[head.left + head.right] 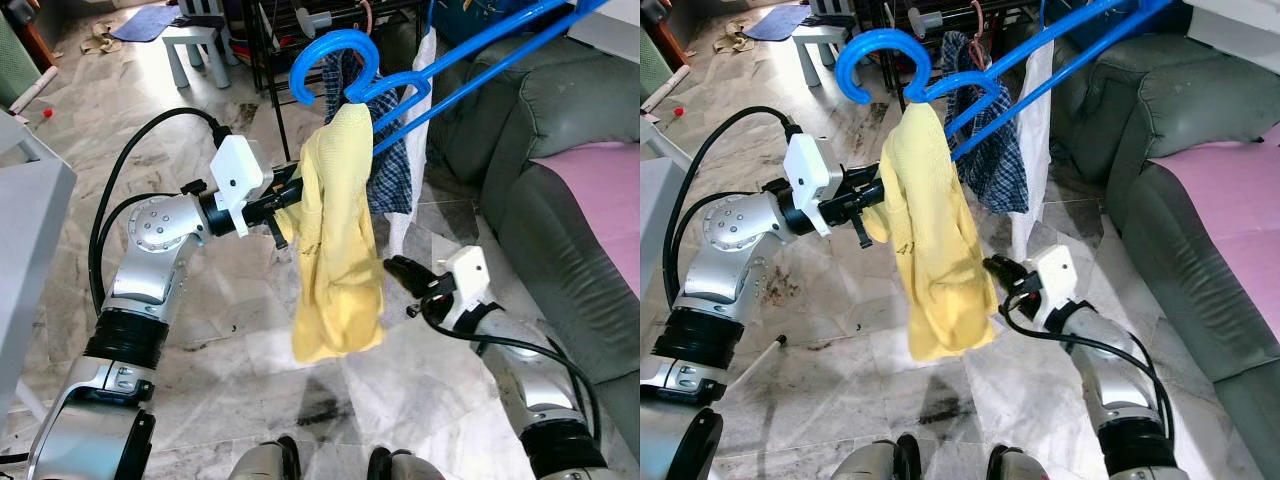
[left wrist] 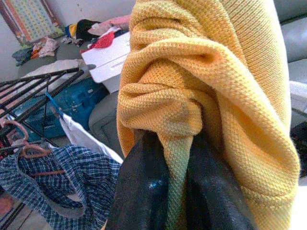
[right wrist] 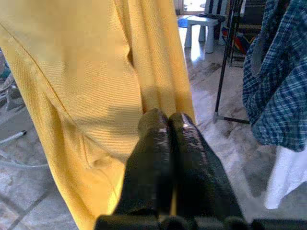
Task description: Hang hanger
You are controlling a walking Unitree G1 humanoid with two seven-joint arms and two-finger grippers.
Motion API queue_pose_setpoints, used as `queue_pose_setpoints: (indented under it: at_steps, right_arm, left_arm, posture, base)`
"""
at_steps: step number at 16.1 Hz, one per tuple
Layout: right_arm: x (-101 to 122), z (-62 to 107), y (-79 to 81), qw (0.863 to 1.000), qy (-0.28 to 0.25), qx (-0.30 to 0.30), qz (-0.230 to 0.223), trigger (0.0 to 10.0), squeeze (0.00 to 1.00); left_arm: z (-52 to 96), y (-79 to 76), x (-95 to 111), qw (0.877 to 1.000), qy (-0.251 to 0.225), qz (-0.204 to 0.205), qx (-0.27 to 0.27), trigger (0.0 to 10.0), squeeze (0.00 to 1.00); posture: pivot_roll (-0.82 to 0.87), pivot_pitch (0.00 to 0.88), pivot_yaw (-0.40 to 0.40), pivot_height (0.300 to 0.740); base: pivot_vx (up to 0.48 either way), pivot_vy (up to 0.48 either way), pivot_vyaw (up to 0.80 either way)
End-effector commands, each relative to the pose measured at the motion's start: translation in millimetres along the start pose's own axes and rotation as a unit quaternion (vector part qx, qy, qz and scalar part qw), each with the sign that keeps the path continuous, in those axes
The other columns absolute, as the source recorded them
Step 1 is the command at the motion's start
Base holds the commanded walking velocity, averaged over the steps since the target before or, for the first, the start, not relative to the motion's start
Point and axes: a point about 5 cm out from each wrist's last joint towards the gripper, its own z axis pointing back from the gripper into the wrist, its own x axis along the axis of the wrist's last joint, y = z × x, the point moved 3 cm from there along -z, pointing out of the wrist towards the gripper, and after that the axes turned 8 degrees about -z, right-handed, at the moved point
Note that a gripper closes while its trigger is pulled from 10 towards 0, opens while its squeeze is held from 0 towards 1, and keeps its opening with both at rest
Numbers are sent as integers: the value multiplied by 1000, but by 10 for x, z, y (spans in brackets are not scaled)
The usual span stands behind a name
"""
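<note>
My left tool (image 1: 288, 196) pinched the yellow garment (image 1: 338, 250), which hung lengthwise downward from the blue hanger (image 1: 345, 70), hook up; my right tool (image 3: 168, 125), fingers pressed together, sat beside its lower half.

We see a yellow cloth (image 2: 240, 96), coarse waffle-knit and matt, on a glossy blue plastic hanger (image 1: 335, 60). Left claw (image 2: 180, 191) fingers (image 2: 144, 191) are smooth black with a slight sheen. Arms (image 1: 150, 250) are brushed silver metal. Checked shirt (image 3: 276, 81) is thin woven cloth. Floor (image 1: 420, 380) is polished marble, scuffed.
</note>
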Motion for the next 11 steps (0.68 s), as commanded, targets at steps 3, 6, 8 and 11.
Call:
queue_pose_setpoints:
  at_steps: [3,6,8,11]
  right_arm:
    - [55,15,-13,1000,-9,1,1,0,0]
    - [162,41,-107,1000,-18,-12,15,0,0]
    - [222,5,5,1000,-23,13,5,10000,1000]
    - [61,-21,489,992,16,121,28,10000,1000]
  left_arm:
    - [50,47,10,1000,-4,-8,18,0,0]
    - [84,68,-54,999,10,-8,36,0,0]
    - [86,87,-72,999,14,-12,49,0,0]
    - [99,81,-129,997,24,-11,67,0,0]
  posture:
    - [-45,161,30,740]
    - [-47,161,28,740]
    - [-48,164,25,740]
    - [-40,173,30,740]
  base:
    - [0,0,0]
    - [0,0,0]
    - [0,0,0]
    - [0,0,0]
